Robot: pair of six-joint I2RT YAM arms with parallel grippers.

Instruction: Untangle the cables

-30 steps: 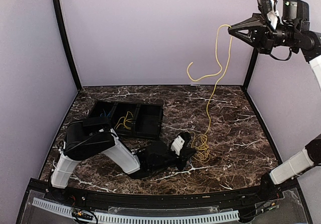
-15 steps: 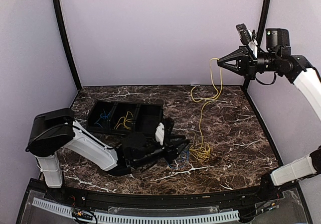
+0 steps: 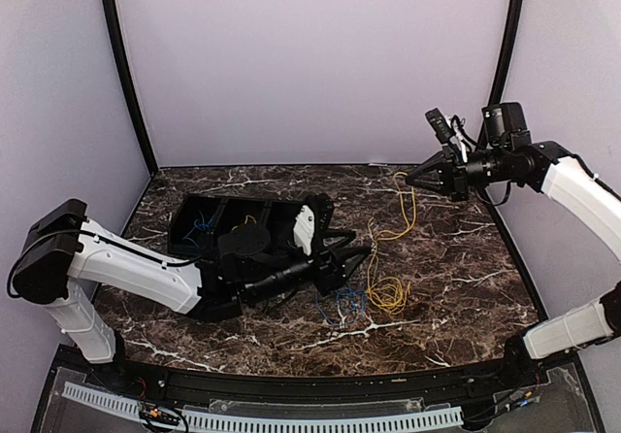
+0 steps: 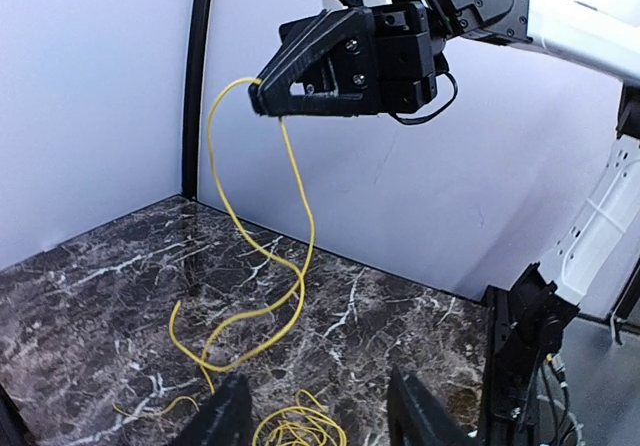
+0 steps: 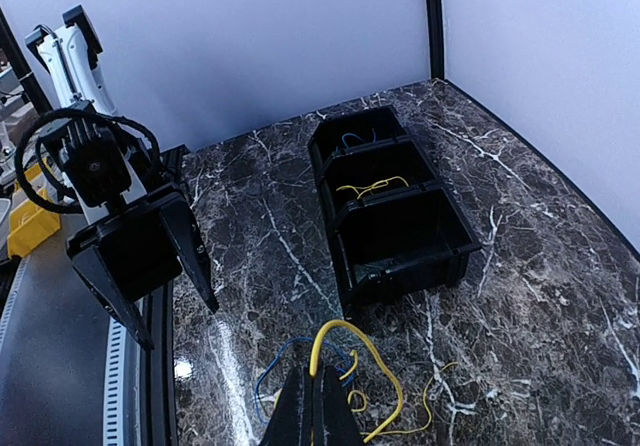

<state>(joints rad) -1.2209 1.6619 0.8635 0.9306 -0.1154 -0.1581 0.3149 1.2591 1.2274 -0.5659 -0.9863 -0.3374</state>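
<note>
Right wrist: three-bay bin (image 5: 455,249), blue wire (image 5: 355,138) farthest bay, yellow wire (image 5: 372,186) middle; right fingers (image 5: 312,391) pinching yellow cable (image 5: 380,376), left fingers (image 3: 357,244) spread.

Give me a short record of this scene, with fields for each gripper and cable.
right gripper: shut on thin yellow cable, raised over dark marble table
left gripper: open, raised over table
yellow cable's lower end: loose coil on table
thin blue cable: on table, next to yellow coil
black three-compartment tray: table's left rear
</note>
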